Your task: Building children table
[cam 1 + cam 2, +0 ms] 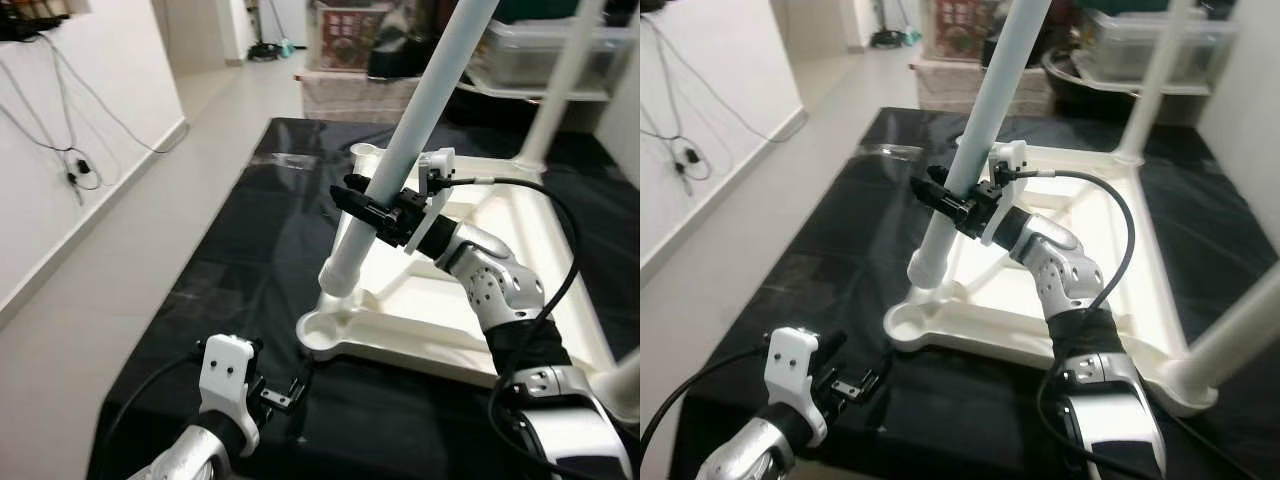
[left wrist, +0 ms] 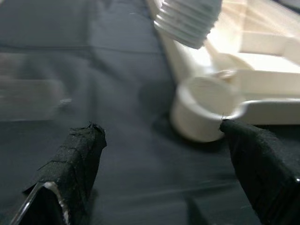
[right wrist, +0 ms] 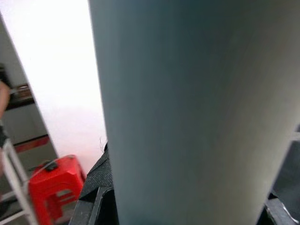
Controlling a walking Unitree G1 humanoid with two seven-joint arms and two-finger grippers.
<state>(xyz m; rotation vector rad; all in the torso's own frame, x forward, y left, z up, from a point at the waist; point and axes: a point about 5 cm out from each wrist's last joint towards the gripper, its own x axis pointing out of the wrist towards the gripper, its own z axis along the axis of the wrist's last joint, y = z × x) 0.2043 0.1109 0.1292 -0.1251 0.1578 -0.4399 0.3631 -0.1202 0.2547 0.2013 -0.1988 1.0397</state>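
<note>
The upturned table top lies on the mat, which covers a work table. Its near-left corner socket is the landmark. A tilted table leg has its lower end just above and behind that socket, leaning up and away to the right. The right gripper grips the leg partway up. The left gripper hovers above the mat in front of the socket, slightly left. Another leg stands at the far-right corner.

The tilted white leg runs out past the top edge, its upper end unseen. Its threaded foot is blurred and cropped. The right gripper shows in front of the leg; its fingers' grip can be seen.
</note>
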